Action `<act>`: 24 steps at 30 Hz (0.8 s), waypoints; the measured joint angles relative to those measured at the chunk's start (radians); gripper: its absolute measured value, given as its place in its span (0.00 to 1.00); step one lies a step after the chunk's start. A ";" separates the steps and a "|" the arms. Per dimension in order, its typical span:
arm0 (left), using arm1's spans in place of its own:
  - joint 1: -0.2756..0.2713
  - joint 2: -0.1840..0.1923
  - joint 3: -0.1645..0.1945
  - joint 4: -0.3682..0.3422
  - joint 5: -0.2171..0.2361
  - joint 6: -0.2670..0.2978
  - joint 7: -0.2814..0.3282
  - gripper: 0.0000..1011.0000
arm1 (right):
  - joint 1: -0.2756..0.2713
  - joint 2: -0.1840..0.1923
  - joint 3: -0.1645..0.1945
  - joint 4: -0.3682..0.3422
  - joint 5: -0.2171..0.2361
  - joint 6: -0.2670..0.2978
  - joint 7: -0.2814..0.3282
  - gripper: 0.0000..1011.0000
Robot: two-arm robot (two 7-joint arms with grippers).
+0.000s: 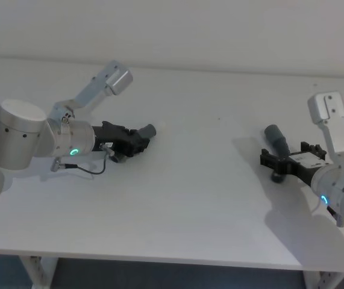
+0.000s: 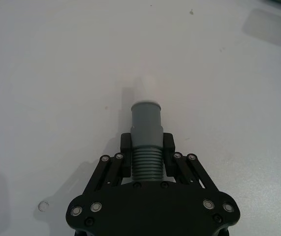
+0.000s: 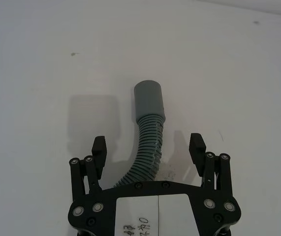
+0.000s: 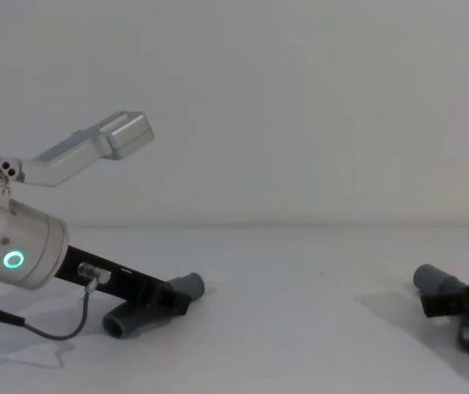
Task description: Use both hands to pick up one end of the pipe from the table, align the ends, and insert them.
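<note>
**Two pipe pieces, one grasp made, one pending**

Left side: the left hand (image 2: 147, 142) is clamped on the ribbed section of the left pipe piece (image 2: 145, 120), just behind its grey cuff. The grey cuff (image 2: 147, 91) points forward, away from the hand. In the chest view the cuff end is tilted up while the rear end sits low, at or near the tabletop (image 1: 208, 198).

Right side: the right hand (image 3: 148, 147) is spread wide and straddles the ribbed bend of the right pipe piece (image 3: 150, 142). Its fingers (image 3: 99, 147) stand clear on either side without touching. This piece lies on the tabletop, open cuff (image 3: 148, 98) pointing away from the hand.

The two pieces are well apart.

Assessment: the pick-up step is half done. The next move calls for the right hand to close on the ribbed section and lift. Both arms must then bring the left piece's grey cuff and the right piece's open cuff face to face on one axis before insertion.
</note>
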 joint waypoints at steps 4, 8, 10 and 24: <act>0.000 0.000 0.000 0.000 0.000 0.000 0.000 0.36 | 0.006 -0.008 -0.001 0.009 -0.006 0.008 -0.004 0.99; 0.000 0.000 0.000 0.000 0.000 0.000 0.000 0.36 | 0.011 -0.014 -0.002 0.014 -0.009 0.015 -0.005 0.99; 0.000 0.000 0.000 0.000 0.000 0.000 0.000 0.36 | 0.013 -0.015 -0.003 0.016 -0.011 0.018 -0.005 0.99; 0.000 0.000 0.000 0.000 0.000 0.000 0.000 0.36 | 0.025 -0.025 -0.005 0.025 -0.020 0.039 -0.005 0.87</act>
